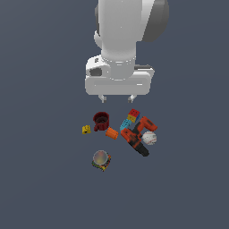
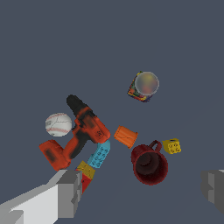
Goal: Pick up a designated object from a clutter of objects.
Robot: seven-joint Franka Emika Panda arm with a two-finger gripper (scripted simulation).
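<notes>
Above clutter, arm vertical, fingers (image 1: 117,97) spread wide, empty; yellow piece (image 1: 86,129) apart.

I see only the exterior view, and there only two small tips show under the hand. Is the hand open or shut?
Observer: Open. In the wrist view the hand's fingers stand wide apart and hold nothing.
Operator: Thank you. Where does the cup's handle point?
Observer: Toward the yellow piece. The handle sits on the side of the cup that faces it, and the piece lies close beside it.
</notes>
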